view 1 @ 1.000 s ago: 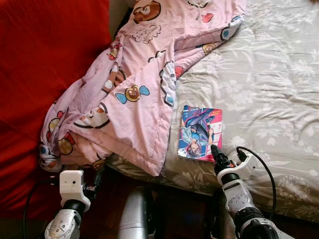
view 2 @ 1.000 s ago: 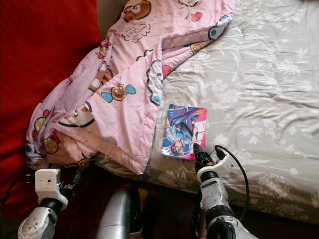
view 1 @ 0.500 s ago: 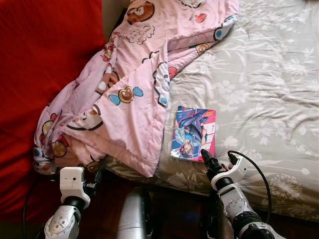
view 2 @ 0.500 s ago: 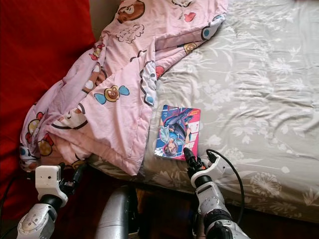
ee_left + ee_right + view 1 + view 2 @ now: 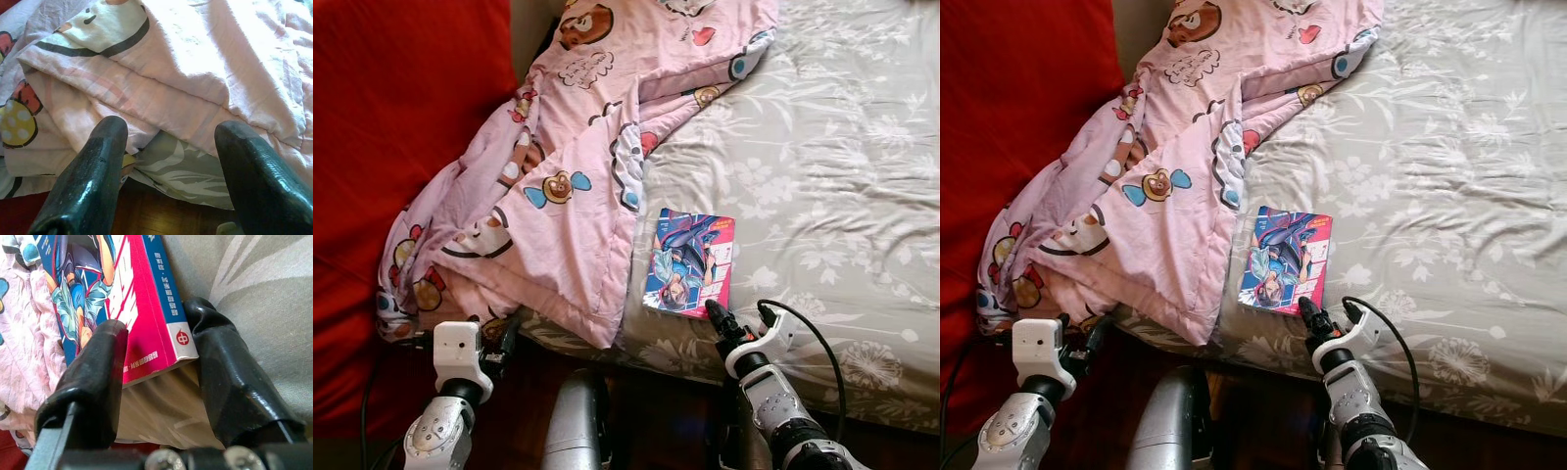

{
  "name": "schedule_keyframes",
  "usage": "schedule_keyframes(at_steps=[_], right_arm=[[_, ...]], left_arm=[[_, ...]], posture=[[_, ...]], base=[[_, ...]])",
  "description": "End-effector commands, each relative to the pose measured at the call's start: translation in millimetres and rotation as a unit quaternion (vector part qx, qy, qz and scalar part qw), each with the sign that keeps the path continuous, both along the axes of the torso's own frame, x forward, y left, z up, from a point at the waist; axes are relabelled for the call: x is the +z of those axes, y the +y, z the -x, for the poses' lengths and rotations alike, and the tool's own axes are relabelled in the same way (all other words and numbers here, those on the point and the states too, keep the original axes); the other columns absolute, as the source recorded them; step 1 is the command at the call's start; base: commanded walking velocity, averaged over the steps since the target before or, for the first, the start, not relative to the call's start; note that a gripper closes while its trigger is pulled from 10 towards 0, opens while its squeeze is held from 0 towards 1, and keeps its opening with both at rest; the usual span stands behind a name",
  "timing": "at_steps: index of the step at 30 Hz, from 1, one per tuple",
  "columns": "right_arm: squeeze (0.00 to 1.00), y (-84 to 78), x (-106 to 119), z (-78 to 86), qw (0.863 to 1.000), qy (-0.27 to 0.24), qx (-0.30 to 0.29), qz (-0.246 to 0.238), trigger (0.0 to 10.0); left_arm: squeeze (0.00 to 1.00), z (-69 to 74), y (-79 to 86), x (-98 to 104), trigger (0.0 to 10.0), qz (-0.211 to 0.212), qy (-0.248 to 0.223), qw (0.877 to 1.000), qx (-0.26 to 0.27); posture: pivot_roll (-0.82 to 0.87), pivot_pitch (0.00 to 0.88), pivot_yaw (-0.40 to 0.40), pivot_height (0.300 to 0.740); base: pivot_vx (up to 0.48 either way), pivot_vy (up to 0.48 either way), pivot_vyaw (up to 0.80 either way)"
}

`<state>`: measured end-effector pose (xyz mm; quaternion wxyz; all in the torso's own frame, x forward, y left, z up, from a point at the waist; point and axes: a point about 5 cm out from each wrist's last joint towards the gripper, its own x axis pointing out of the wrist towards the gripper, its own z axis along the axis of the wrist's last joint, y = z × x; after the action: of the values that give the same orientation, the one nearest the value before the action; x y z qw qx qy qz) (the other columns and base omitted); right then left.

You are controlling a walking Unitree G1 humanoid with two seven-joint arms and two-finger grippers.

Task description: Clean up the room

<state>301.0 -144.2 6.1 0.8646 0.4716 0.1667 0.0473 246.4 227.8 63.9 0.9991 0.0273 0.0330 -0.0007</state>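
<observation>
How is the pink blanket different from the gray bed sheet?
The pink blanket has cartoon animals and sweets printed on it, while the gray bed sheet has pale flowers and leaves. The blanket is bunched up in thick folds and hangs over the bed's edge; the sheet lies mostly flat with small wrinkles. The blanket lies on top of the sheet. Both are soft bedding on the same bed.

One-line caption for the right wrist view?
Right gripper fingers straddle the book corner on the bed.
</observation>
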Motion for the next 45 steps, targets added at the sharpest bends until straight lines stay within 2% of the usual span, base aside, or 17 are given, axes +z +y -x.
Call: schedule_keyframes(at_steps=[1,12,20,22,25,26,27,31,32,33,35,36,37,38,39,42,45], right_arm=[[0.0,33.7,-26,27.2,0.995,0.073,0.064,-0.025,0.0],[0.0,23.1,-15,15.1,0.998,0.038,0.055,-0.02,0.0],[0.0,13.9,13,-8.1,0.997,-0.062,0.037,-0.014,0.0],[0.0,2.4,24,-14.8,0.995,-0.101,0.005,0.002,0.0],[0.0,-2.1,27,-16.5,0.994,-0.11,-0.008,0.009,0.0],[0.0,-5.7,29,-17.5,0.993,-0.114,-0.018,0.019,0.0],[0.0,-16.2,36,-19.9,0.989,-0.132,-0.044,0.057,0.0],[0.0,-24.1,44,-22.3,0.982,-0.151,-0.057,0.097,0.0],[0.0,-30.2,55,-25.0,0.966,-0.168,-0.064,0.188,0.0],[0.0,-31.1,69,-27.2,0.949,-0.199,-0.07,0.235,10.0],[0.0,-30.4,76,-27.9,0.943,-0.215,-0.072,0.243,10.0],[0.0,-26.5,90,-27.6,0.925,-0.251,-0.064,0.278,10.0],[0.0,-26.5,90,-27.6,0.925,-0.251,-0.064,0.278,10.0],[0.0,-25.1,101,-25.9,0.903,-0.275,-0.066,0.323,10.0],[0.0,-25.1,101,-25.9,0.903,-0.275,-0.066,0.323,10.0],[0.0,-20.4,116,-22.9,0.883,-0.304,-0.078,0.349,10.0],[0.0,-18.0,119,-22.2,0.878,-0.312,-0.075,0.356,10.0]], left_arm=[[0.0,6.6,3.3,-11,10.0,-0.012,0.026,1.0,0.006],[0.0,0.5,-1.5,-15,10.0,-0.007,0.028,0.999,0.014],[0.0,-6.6,-6.3,-18,10.0,-0.002,0.027,0.999,0.018],[0.0,-8.9,-10.2,-21,10.0,0.003,0.028,0.999,0.02],[0.0,-9.8,-12.0,-22,10.0,0.005,0.029,0.999,0.02],[0.0,-10.3,-13.3,-22,10.0,0.006,0.029,0.999,0.02],[0.0,-11.6,-16.3,-25,10.0,0.01,0.03,0.999,0.022],[0.0,-13.0,-18.7,-26,10.0,0.015,0.03,0.999,0.024],[0.0,-13.8,-19.6,-27,10.0,0.021,0.029,0.999,0.03],[0.0,-14.5,-20.7,-30,10.0,0.029,0.029,0.999,0.036],[0.0,-14.7,-21.0,-30,10.0,0.032,0.029,0.998,0.039],[0.0,-14.6,-21.3,-32,10.0,0.041,0.029,0.998,0.046],[0.0,-14.6,-21.3,-32,10.0,0.041,0.029,0.998,0.046],[0.0,-14.7,-22.2,-34,10.0,0.05,0.029,0.997,0.052],[0.0,-14.7,-22.2,-34,10.0,0.05,0.029,0.997,0.052],[0.0,-13.9,-24.7,-37,10.0,0.061,0.032,0.996,0.06],[0.0,-13.1,-26.7,-39,10.0,0.065,0.033,0.995,0.062]], posture=[[0.21,0.268,0.186,0.593],[0.18,0.249,0.161,0.593],[0.14,0.237,0.145,0.593],[0.11,0.231,0.133,0.593],[0.11,0.229,0.129,0.593],[0.09,0.227,0.123,0.593],[0.08,0.224,0.115,0.593],[0.07,0.22,0.104,0.593],[0.05,0.215,0.088,0.593],[0.04,0.212,0.078,0.593],[0.03,0.211,0.076,0.593],[0.02,0.207,0.064,0.593],[0.02,0.207,0.064,0.593],[0.01,0.206,0.057,0.593],[0.01,0.206,0.057,0.593],[0.01,0.205,0.042,0.598],[0.01,0.2,0.038,0.603]], base=[[0.0,0.0,0.0],[0.0,0.0,0.0],[0.0,0.0,0.0],[0.0,0.0,0.0],[0.0,0.0,0.0],[0.0,0.0,0.0],[0.0,0.0,0.0],[0.0,0.0,0.0],[0.0,0.0,0.0],[0.0,0.0,0.0],[0.0,0.0,0.0],[0.0,0.0,0.0],[0.0,0.0,0.0],[0.0,0.0,0.0],[0.0,0.0,0.0],[0.0,0.0,0.0],[0.0,0.0,0.0]])
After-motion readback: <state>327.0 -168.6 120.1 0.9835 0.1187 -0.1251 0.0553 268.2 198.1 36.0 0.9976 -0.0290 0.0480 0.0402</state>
